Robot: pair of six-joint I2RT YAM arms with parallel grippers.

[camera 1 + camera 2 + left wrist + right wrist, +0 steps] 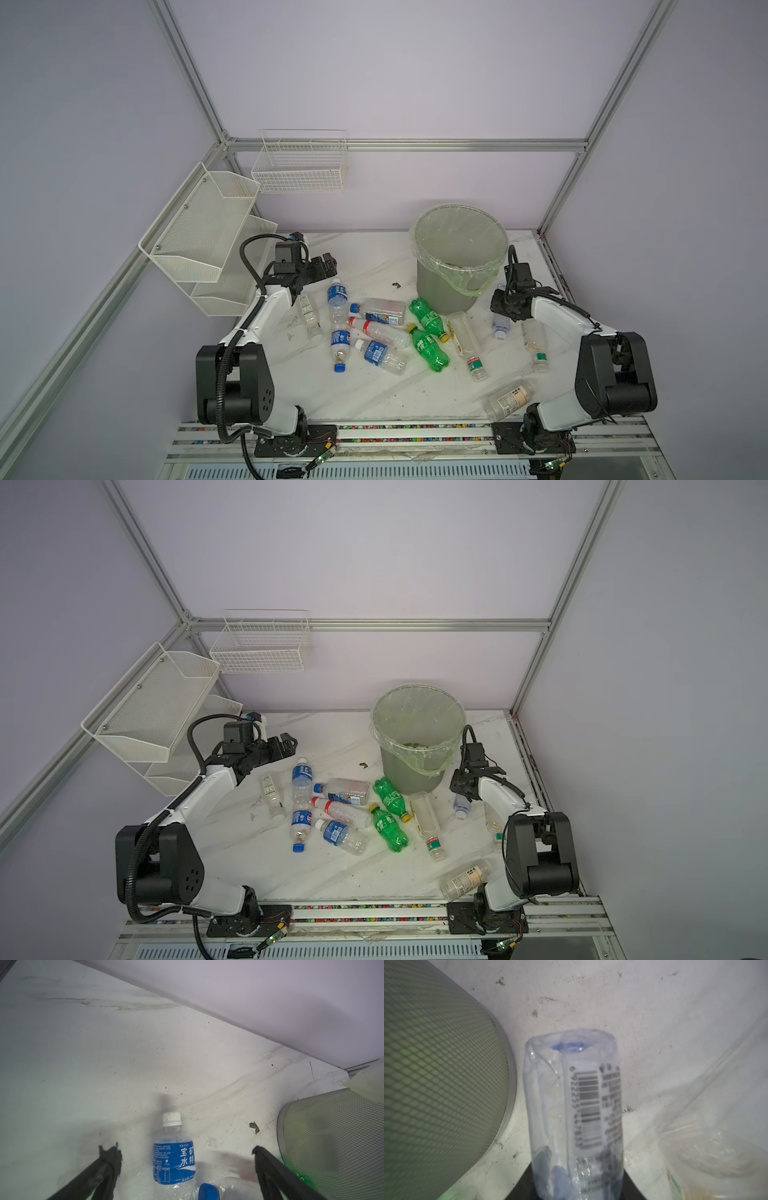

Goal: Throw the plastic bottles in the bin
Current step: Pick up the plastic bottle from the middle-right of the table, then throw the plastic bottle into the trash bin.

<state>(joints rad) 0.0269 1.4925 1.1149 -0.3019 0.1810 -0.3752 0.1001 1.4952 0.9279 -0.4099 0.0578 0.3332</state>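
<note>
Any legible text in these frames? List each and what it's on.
"宝矿" over "水特": blue label of the white-capped clear plastic bottle.
Barcode digits on the bluish clear plastic bottle: blurred, unreadable.
Labels on the two green plastic bottles and the rest: too small.

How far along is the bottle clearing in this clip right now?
Done: no bottle visibly in the bin. In hand: the right tool is shut on a clear barcode bottle beside it; the left tool hangs open over a blue-label bottle. Left: roughly ten other bottles, two green, lie on the table.
</note>
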